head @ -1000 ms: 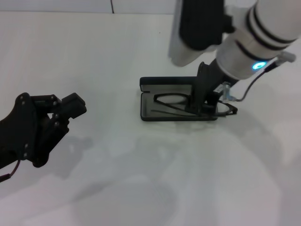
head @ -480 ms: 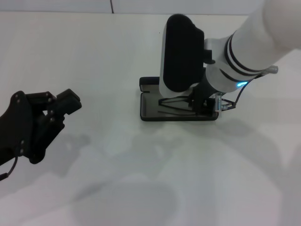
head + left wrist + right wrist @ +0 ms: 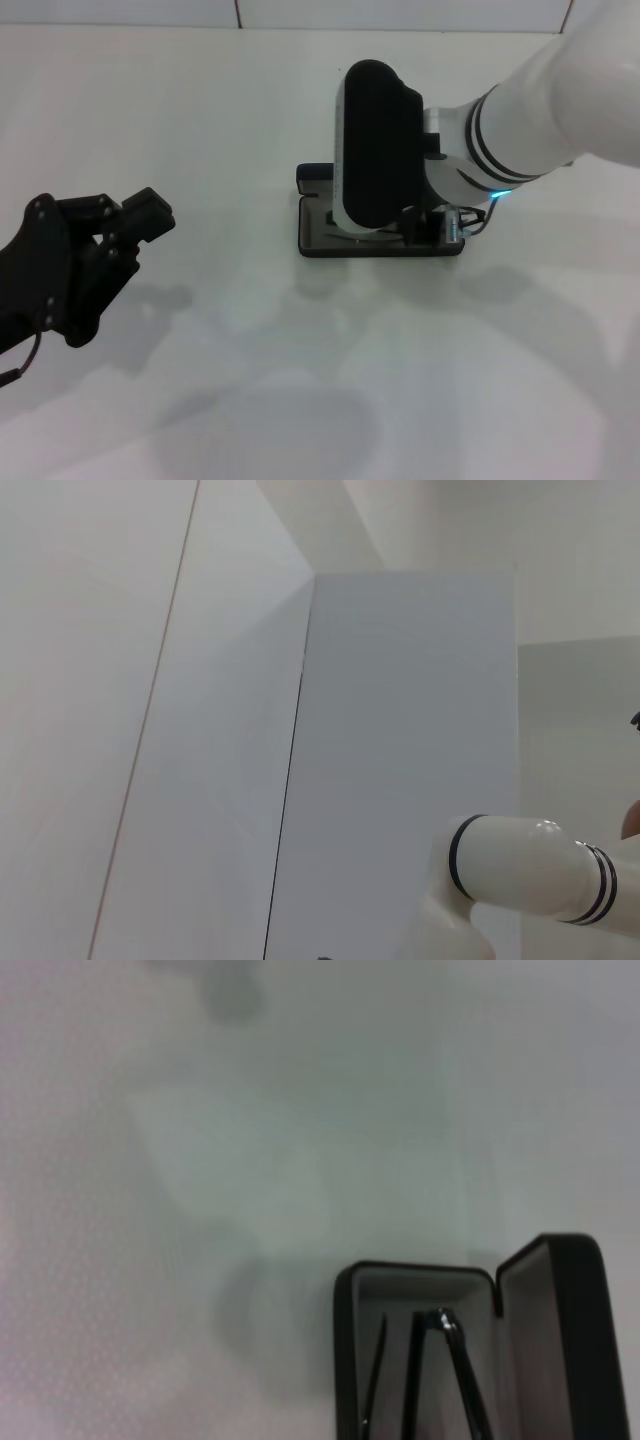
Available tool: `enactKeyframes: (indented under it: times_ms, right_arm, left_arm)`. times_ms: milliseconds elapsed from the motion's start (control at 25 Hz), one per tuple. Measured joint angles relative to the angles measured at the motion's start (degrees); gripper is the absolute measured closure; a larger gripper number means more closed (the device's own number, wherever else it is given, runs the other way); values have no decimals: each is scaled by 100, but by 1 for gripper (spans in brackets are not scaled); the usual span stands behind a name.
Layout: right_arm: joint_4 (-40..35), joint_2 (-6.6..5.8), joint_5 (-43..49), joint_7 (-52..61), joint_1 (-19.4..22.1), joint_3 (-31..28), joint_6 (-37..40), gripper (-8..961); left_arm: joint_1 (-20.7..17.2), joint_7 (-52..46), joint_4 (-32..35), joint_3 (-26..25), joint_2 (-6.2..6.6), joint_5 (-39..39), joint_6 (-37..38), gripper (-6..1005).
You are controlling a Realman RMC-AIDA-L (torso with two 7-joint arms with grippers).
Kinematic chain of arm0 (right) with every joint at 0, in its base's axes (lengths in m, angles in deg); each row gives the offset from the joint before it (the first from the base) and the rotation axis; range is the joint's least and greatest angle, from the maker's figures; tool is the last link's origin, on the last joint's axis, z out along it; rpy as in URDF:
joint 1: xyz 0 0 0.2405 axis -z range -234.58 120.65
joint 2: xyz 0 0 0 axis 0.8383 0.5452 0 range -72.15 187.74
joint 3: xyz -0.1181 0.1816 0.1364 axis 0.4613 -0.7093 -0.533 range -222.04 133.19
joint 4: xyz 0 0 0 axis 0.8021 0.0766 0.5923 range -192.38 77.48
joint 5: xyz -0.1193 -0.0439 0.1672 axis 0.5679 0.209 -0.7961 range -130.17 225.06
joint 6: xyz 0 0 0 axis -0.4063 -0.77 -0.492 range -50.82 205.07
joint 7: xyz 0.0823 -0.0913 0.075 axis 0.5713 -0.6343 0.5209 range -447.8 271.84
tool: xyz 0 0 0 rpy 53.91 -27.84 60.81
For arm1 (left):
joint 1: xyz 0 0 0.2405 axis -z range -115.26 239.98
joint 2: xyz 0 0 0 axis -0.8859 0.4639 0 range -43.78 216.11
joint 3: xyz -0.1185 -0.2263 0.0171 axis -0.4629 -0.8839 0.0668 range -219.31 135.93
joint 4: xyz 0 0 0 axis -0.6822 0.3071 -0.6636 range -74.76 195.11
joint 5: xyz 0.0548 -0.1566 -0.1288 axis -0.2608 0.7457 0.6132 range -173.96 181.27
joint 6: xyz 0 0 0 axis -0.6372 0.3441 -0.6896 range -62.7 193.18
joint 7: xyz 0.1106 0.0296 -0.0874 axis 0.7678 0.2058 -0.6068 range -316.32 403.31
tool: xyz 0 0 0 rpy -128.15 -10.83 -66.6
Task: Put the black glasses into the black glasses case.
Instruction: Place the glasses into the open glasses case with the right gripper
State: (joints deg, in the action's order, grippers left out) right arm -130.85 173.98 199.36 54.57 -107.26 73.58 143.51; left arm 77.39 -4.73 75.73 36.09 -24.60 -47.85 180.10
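The black glasses case (image 3: pixel 312 228) lies open in the middle of the white table, its lid (image 3: pixel 316 175) standing up on the far side. My right gripper (image 3: pixel 428 227) is down over the case's right half, and its forearm hides most of the tray. In the head view the black glasses are mostly hidden under that arm. The right wrist view shows the case (image 3: pixel 350 1345) with its grey lining, and the thin black glasses (image 3: pixel 447 1360) over the tray beside the raised lid (image 3: pixel 560 1340). My left gripper (image 3: pixel 110 245) hangs parked at the far left, well away from the case.
The right arm's bulky black and white forearm (image 3: pixel 375 150) reaches over the case from the right. White table (image 3: pixel 300 380) spreads around the case on all sides. The left wrist view shows only white wall panels and a white arm link (image 3: pixel 520 865).
My right arm has sunk and swung left over the case. The glasses, which stuck out past the case's right end, still stick out a little. The left arm has barely shifted.
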Motion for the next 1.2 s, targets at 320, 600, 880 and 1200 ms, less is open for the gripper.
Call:
enactKeyframes:
  times_ms: [320, 600, 880, 1200]
  right_arm:
    - [60, 0, 6, 7, 3, 126, -321, 856]
    - [214, 0, 131, 48, -19, 157, -418, 856]
    - [279, 0, 157, 85, -50, 161, -440, 856]
    - [284, 0, 275, 112, -31, 171, -477, 856]
  left_arm:
    - [-4, -1, 0, -28, 2, 1, 1, 937]
    - [-18, 10, 0, -71, 3, -8, 1, 938]
    - [-3, 15, 0, -71, 4, -9, 1, 937]
    - [12, 16, 0, -71, 3, -15, 1, 937]
